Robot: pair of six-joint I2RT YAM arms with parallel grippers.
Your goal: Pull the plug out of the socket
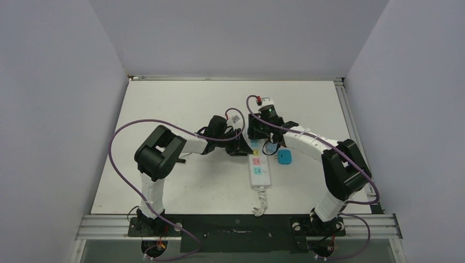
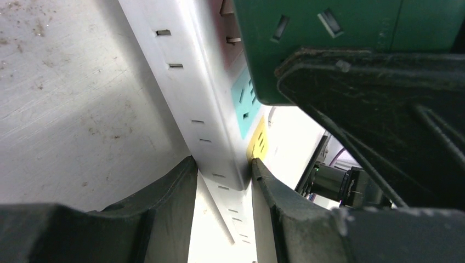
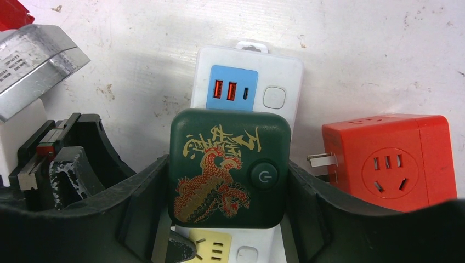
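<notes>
The socket is a long white power strip (image 1: 259, 171) with pastel outlets, lying mid-table. It also shows in the left wrist view (image 2: 203, 93) and the right wrist view (image 3: 277, 68). The plug, a dark green cube with a gold and red dragon (image 3: 229, 167), sits on the strip's far part. Its green side shows in the left wrist view (image 2: 329, 33), with metal prongs visible between it and the strip. My right gripper (image 3: 226, 164) (image 1: 256, 133) is shut on the plug's two sides. My left gripper (image 2: 222, 164) (image 1: 244, 147) is clamped on the strip by the yellow outlet.
Two other cube adapters lie just right of the strip, a blue one in the top view (image 1: 284, 158) and an orange-red one with bare prongs in the right wrist view (image 3: 392, 161). The strip's short white cord (image 1: 260, 205) curls toward the near edge. Grey walls enclose the table.
</notes>
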